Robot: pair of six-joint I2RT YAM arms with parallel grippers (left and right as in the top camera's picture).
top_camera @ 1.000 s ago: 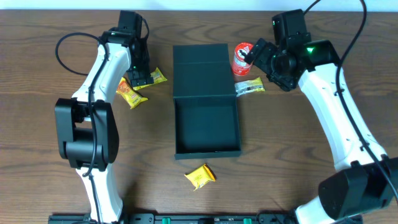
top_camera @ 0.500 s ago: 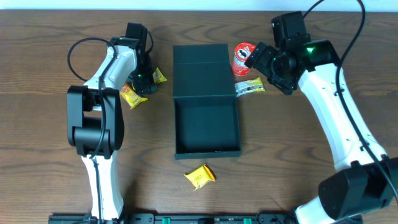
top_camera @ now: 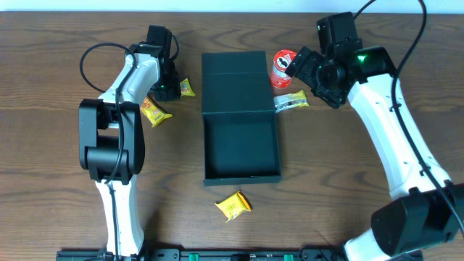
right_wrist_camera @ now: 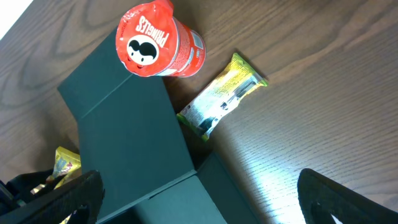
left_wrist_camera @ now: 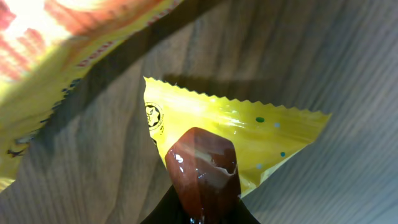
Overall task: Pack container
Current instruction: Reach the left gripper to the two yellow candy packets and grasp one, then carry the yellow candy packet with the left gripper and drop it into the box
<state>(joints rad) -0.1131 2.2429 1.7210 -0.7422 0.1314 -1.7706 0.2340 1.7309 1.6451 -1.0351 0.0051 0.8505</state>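
The dark teal container [top_camera: 241, 148] lies open mid-table, its flap lid [top_camera: 233, 81] folded back flat. At the lid's left, my left gripper [top_camera: 170, 89] is down on a small yellow snack packet [top_camera: 186, 88]. In the left wrist view its brown fingertips [left_wrist_camera: 202, 165] are pressed together on that packet [left_wrist_camera: 261, 134] at its edge. My right gripper [top_camera: 299, 65] hovers open by the red can [top_camera: 281, 67]; its fingers [right_wrist_camera: 62, 196] stand wide apart, holding nothing.
A second yellow packet [top_camera: 154, 112] lies left of the first and a third [top_camera: 233, 205] in front of the container. A green-yellow bar packet [top_camera: 291, 101] lies right of the lid, below the red can [right_wrist_camera: 160, 45]. Wood table all around.
My left gripper has dropped onto the small yellow packet and shut on it, after hanging open over it. The right arm has barely moved.
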